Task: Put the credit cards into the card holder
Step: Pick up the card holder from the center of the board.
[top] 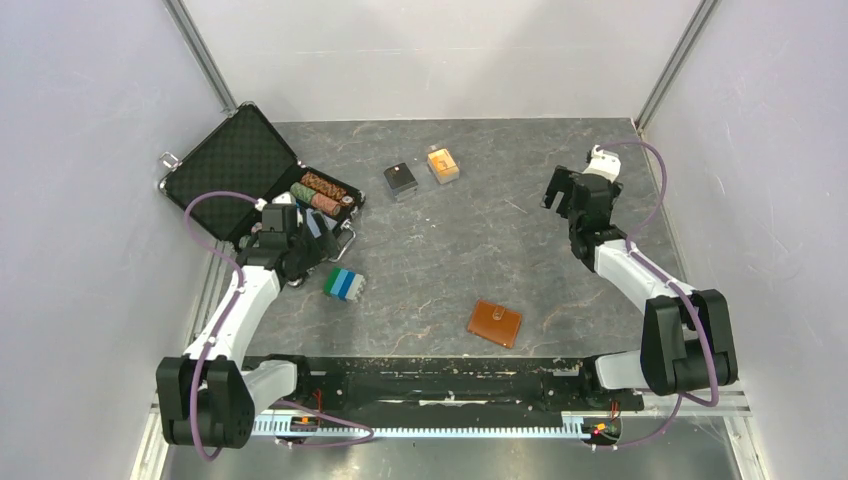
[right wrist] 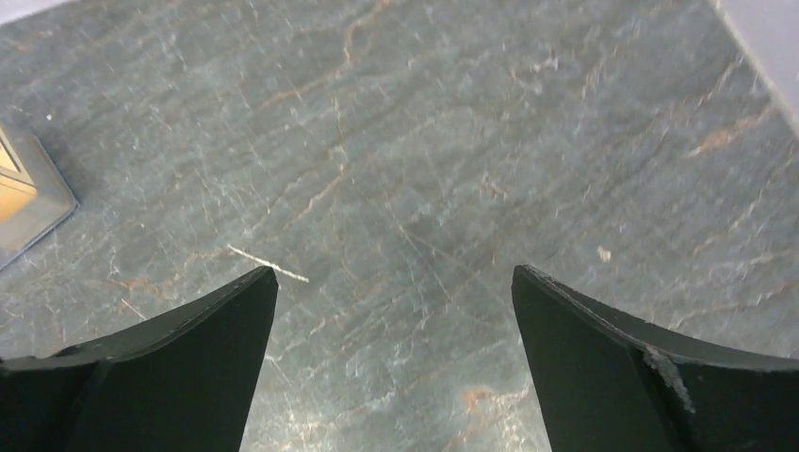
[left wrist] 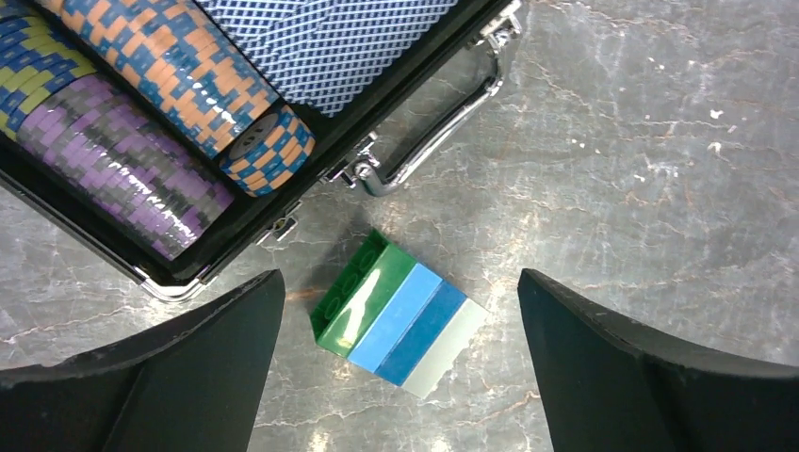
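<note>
The tan-brown card holder lies shut on the table near the front middle. A dark grey-black credit card stack and an orange credit card stack lie side by side at the back middle. My left gripper is open and empty, hovering by the briefcase; in the left wrist view only the striped block lies between its jaws. My right gripper is open and empty at the back right, over bare table. A corner of a card stack shows at that view's left edge.
An open black foam-lined briefcase with rows of poker chips stands at the back left; its chips and metal handle show in the left wrist view. A green-blue-white striped block lies in front of it.
</note>
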Tool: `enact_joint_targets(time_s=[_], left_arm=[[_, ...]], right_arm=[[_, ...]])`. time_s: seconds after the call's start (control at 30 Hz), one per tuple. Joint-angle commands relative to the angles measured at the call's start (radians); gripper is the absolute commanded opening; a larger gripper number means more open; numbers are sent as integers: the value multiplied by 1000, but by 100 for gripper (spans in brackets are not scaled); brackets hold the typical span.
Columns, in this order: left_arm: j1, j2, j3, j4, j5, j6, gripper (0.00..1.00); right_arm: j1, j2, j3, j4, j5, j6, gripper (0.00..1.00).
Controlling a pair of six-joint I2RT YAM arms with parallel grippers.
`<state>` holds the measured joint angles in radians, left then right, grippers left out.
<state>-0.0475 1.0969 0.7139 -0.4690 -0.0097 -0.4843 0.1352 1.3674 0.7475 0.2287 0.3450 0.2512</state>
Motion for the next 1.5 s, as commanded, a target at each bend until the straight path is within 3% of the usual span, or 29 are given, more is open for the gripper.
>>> enact_joint_targets(time_s=[0.0,0.2,0.3,0.57,0.77,1.13,1.33,1.47], left_arm=[[0,0,76,-15,102,50,100],[-5,100,146,59,417,76,100],[-50,198,212,67,501,57,100],[-380,434,378,99,504,32,100],[-557,631,464,137,623,0,97],[-716,849,520,196,772,-78,73],[-746,912,513,194,815,-91,63],[-750,926,537,163,799,-85,63]], right_arm=[[-2,-27,-17,-94,7,109,98],[-8,-30,18,-271,-33,160,98],[-7,-38,20,-342,-54,184,98],[-8,-64,21,-551,-191,115,98],[-16,-114,-5,-664,-387,103,99],[-18,-93,-131,-747,-856,105,76],[-17,-59,-142,-777,-893,25,72],[-17,-10,-142,-774,-915,10,68]])
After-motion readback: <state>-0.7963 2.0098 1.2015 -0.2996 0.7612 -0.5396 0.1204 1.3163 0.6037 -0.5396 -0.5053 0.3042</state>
